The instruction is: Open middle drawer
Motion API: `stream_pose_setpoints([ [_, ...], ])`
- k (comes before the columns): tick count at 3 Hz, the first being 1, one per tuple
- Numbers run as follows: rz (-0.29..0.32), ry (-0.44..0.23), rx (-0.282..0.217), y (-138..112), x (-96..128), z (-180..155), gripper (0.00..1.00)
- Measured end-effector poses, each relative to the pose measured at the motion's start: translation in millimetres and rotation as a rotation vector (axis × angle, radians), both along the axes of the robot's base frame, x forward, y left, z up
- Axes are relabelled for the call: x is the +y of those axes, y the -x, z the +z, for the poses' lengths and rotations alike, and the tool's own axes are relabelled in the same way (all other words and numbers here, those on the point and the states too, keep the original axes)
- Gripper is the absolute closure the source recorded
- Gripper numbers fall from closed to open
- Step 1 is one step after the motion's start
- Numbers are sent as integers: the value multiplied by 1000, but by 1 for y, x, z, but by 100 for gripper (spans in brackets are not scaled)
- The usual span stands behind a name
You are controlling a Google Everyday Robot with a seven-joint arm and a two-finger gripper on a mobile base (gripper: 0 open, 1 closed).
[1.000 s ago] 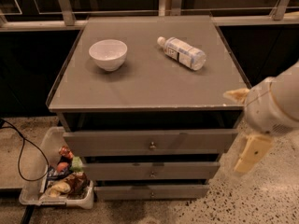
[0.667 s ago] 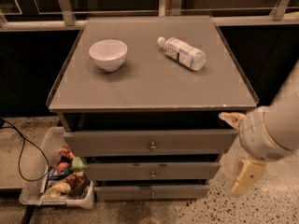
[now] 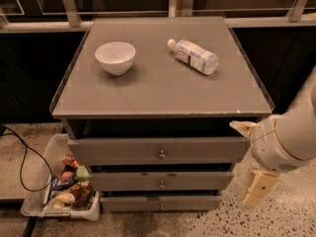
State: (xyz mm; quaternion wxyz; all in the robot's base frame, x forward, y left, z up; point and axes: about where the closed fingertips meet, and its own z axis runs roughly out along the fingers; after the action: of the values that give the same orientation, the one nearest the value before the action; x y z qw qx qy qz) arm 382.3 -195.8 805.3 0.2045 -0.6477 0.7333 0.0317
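Hanging off the cabinet's (image 3: 163,90) front right corner, the gripper (image 3: 259,186) — open and empty — risks snagging the top drawer (image 3: 113,152) instead of the middle drawer (image 3: 123,180) just below.

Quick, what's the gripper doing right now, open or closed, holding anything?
Gripper: open, empty, just right of the grey flat-fronted middle drawer.
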Motion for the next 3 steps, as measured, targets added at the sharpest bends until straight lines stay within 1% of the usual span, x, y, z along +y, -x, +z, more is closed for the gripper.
stream_pose_setpoints([
  [1, 20, -71, 43, -1, 13, -48, 0],
  [2, 38, -207, 63, 1, 29, -121, 0],
  [3, 51, -297, -1, 3, 35, -181, 0],
])
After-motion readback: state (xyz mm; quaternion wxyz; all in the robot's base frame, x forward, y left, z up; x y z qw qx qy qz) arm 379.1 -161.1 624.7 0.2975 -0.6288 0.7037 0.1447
